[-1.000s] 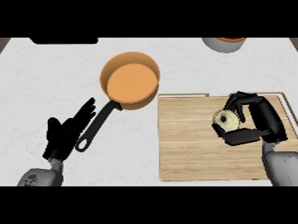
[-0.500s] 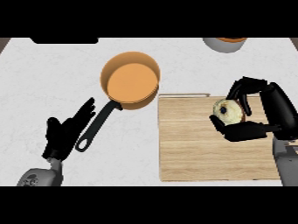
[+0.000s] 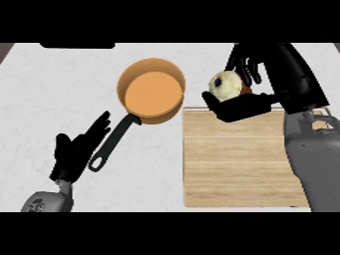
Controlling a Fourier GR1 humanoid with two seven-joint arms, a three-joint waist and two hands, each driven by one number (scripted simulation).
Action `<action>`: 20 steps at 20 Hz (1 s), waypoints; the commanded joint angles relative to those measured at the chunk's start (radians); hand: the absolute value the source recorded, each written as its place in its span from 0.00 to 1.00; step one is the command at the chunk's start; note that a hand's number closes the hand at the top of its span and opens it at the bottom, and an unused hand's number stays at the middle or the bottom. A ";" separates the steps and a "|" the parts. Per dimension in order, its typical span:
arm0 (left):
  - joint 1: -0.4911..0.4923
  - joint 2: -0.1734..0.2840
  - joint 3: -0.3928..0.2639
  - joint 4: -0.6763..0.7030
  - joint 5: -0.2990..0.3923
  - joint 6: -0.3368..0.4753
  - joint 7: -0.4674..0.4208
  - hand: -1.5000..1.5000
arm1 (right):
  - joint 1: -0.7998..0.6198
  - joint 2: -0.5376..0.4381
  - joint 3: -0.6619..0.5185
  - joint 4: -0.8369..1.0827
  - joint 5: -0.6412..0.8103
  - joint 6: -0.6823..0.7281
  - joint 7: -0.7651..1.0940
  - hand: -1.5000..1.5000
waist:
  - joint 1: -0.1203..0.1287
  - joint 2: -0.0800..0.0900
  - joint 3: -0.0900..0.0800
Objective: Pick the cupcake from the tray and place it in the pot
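Note:
My right hand (image 3: 271,82) is shut on the cupcake (image 3: 225,85), a pale frosted cake with a dark spot, held in the air above the far edge of the wooden tray (image 3: 235,164). The thumb curls under the cake and the fingers arch over it. The orange pot (image 3: 152,90) with a black handle (image 3: 113,142) stands on the white counter just left of the cupcake. My left hand (image 3: 75,152) rests open at the lower left, fingers straight, close beside the handle's end.
A dark object (image 3: 78,45) lies along the counter's far edge at the upper left. The counter's dark wooden borders show at both top corners. My grey right forearm (image 3: 319,159) covers the tray's right side.
My right hand has lifted the cupcake off the tray and carried it up and left toward the pot. The left hand and the pot have not moved.

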 commanded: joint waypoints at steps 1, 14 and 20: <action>0.013 -0.030 -0.031 -0.021 -0.032 0.032 0.038 0.50 | -0.201 0.038 0.039 0.140 0.054 0.042 0.097 1.00 | 0.008 0.003 -0.001; -0.020 0.006 0.005 -0.004 -0.003 -0.029 0.027 0.50 | -0.513 0.164 0.169 0.676 0.277 0.040 0.079 1.00 | 0.022 0.007 -0.001; -0.047 -0.019 -0.002 0.024 -0.014 -0.012 0.039 0.50 | -0.647 0.205 0.236 0.924 0.390 0.089 0.122 1.00 | 0.030 0.012 -0.002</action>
